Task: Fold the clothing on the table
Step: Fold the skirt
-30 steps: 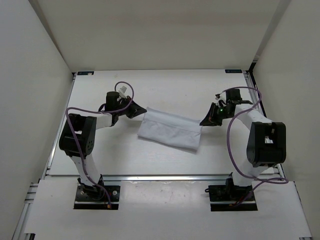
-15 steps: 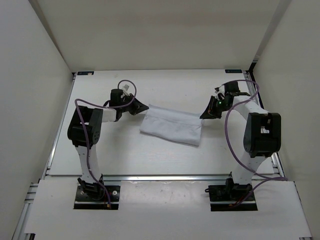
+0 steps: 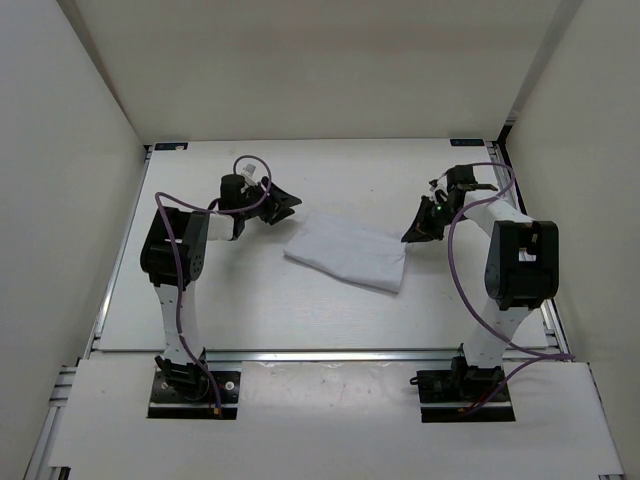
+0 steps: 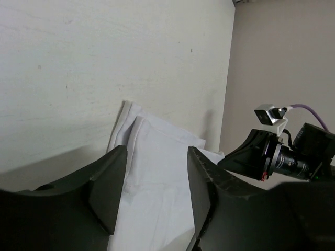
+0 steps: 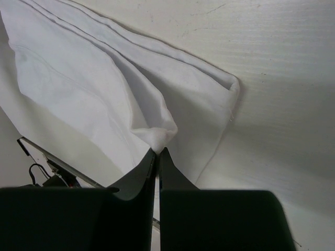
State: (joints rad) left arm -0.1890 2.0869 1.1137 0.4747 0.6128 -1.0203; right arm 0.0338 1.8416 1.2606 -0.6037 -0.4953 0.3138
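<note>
left gripper [image 3: 284, 204] has let go; right gripper [image 5: 158, 152] pinches clothing [image 3: 345, 255]

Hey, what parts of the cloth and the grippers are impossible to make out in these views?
Right wrist: the right gripper hides the clothing beneath its pinch.
Left wrist: the left gripper covers the clothing's near part.
Top external: fold layers are too small to count.

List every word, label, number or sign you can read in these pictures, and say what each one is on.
No readable text in any view.
The white tag on the left arm's cable: too small to read.
The clothing: plain white, no print or label showing.
The table: bare white, no markings.
</note>
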